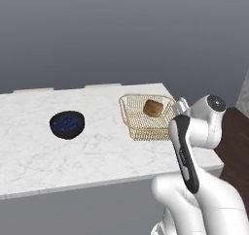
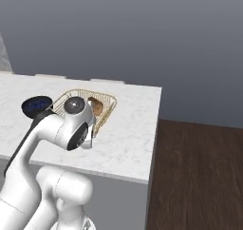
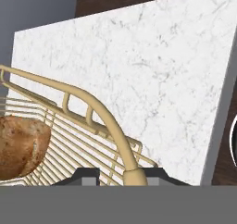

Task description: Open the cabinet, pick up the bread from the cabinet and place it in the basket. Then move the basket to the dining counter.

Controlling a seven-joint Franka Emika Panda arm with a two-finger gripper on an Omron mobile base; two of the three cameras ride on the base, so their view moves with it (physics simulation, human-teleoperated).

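Marble dining counter (image 1: 97,151) is stretching left, the basket (image 1: 141,127) sitting near its far right corner with the bread (image 1: 153,108) inside, a bowl of berries (image 1: 67,125) well apart leftward. Rightward, dark floor (image 2: 199,177) is lying open past the counter's edge. Close up, the gripper (image 3: 122,176) is open at the basket's rim, bread lying left of it.
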